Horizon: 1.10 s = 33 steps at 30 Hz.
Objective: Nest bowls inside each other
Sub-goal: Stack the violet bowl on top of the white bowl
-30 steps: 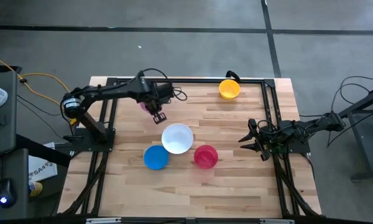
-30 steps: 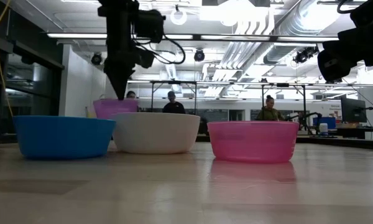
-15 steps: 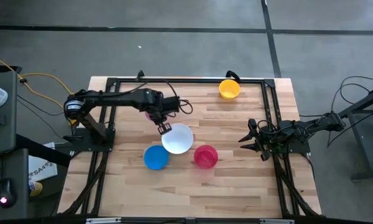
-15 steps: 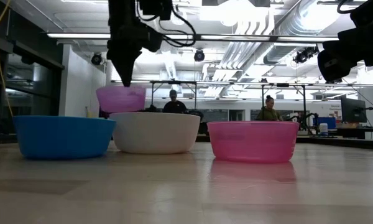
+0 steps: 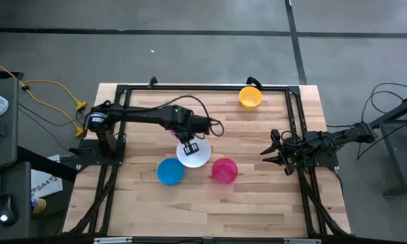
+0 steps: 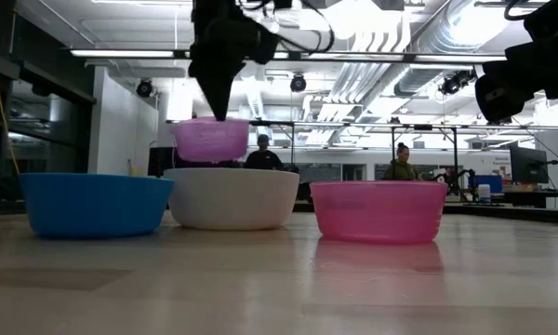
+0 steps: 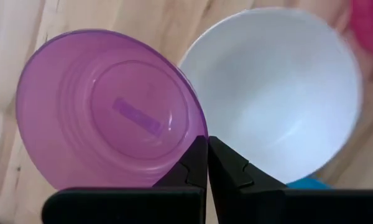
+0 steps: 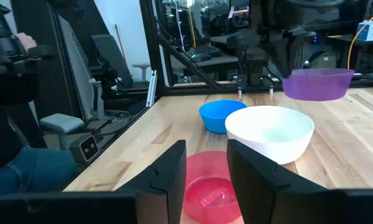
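My left gripper [image 6: 219, 113] is shut on the purple bowl [image 6: 211, 140], which hangs over the far left part of the white bowl [image 6: 232, 198]. The white bowl [image 5: 194, 154] rests on its base mid-table. A blue bowl [image 5: 169, 171] stands at its near left and a red bowl [image 5: 224, 170] at its near right. The yellow-orange bowl [image 5: 250, 97] stands apart by the far edge. My right gripper [image 5: 266, 154] waits open at the table's right side, nothing between its fingers. My left gripper pinches the purple bowl's rim [image 7: 196, 132] between its two fingers, one finger inside the bowl and one outside. The fingers come from above, pointing steeply down. The bowl hangs upright and about level, lifted clear, above the white bowl's rim.
A black metal frame [image 5: 203, 88] runs along the table's far, left and right sides. Bare wood lies between the white bowl and the yellow-orange one. People stand in the room beyond the far edge [image 6: 258, 154].
My left gripper has carried the purple bowl up off the table and toward the right and near edges, from beyond the white bowl's far left side to above it. It has stayed shut on the bowl, which has stayed upright.
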Tool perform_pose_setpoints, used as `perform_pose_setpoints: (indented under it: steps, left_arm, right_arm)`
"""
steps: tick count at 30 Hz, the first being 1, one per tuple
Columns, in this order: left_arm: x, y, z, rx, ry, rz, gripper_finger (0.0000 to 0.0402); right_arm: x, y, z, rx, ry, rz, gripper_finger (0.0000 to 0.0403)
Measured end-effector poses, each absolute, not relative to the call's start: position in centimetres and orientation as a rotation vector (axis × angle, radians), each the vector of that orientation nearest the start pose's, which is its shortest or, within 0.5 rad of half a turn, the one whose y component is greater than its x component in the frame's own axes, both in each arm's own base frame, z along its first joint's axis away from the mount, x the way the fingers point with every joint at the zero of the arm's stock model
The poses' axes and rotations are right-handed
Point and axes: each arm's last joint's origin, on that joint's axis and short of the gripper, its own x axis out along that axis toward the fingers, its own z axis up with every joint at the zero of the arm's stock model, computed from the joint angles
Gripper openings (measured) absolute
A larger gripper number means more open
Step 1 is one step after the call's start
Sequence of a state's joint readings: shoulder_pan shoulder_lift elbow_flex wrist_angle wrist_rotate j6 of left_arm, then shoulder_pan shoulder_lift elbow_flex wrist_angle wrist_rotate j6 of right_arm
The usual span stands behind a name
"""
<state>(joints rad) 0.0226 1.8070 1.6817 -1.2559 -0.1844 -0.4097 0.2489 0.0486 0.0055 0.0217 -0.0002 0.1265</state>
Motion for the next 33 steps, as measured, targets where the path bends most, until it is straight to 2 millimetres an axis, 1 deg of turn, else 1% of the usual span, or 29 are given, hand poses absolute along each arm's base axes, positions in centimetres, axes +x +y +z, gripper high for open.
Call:
perform_pose_setpoints:
  steps: [7, 11, 18, 20, 22, 25, 28, 33]
  left_arm:
    - [35.1, -1.6, 29.5, -0.224, 1.294, 0.441, 0.0000]
    - [35.8, -2.8, 29.2, -0.208, 1.264, 0.403, 0.0000]
    - [36.5, -3.2, 27.7, -0.226, 1.311, 0.377, 0.0000]
    - [37.0, -3.3, 27.4, -0.237, 1.300, 0.360, 0.0000]
    - [37.0, -3.3, 27.1, -0.240, 1.321, 0.355, 0.0000]
    - [37.5, -3.4, 26.8, -0.245, 1.304, 0.349, 0.0000]
    - [37.4, -3.4, 26.5, -0.250, 1.331, 0.342, 0.0000]
    - [37.5, -3.4, 26.6, -0.253, 1.318, 0.340, 0.0000]
  right_arm:
    - [9.7, 2.5, 16.4, 0.123, 0.036, 0.247, 0.0110]
    - [9.7, 2.5, 16.4, 0.123, 0.035, 0.248, 0.0110]
    - [9.7, 2.5, 16.4, 0.123, 0.035, 0.248, 0.0110]
    - [9.7, 2.5, 16.4, 0.124, 0.034, 0.248, 0.0110]
    - [9.7, 2.5, 16.4, 0.124, 0.032, 0.247, 0.0110]
    - [9.7, 2.5, 16.4, 0.124, 0.032, 0.247, 0.0110]
    - [9.7, 2.5, 16.4, 0.124, 0.032, 0.247, 0.0110]
    - [9.7, 2.5, 16.4, 0.124, 0.032, 0.247, 0.0110]
